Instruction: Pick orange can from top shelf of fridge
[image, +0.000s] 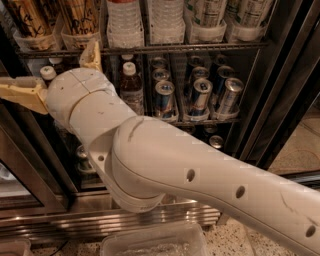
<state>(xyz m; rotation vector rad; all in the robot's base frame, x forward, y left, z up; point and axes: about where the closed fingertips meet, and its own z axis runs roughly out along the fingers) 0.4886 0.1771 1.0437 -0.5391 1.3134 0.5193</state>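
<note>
Two tall golden-orange cans with dark scrawled lettering, one (29, 19) and another (80, 17), stand in clear trays at the left end of the top shelf (200, 48), a dark wire rack in the fridge (287, 85). My gripper (49, 69) is at the left, just below that rack, open and empty. One tan finger (20, 94) points left and the other finger (92, 55) points up, its tip just above the rack's edge, in front of the second can's tray. My white arm (165, 170) crosses the view from the lower right.
Clear water bottles (122, 20) and pale tall cans (210, 15) fill the rest of the top rack. Below it stand brown white-capped bottles (131, 82) and blue-and-silver slim cans (200, 97). A ribbed steel base (50, 225) and a clear plastic tub (155, 242) lie below.
</note>
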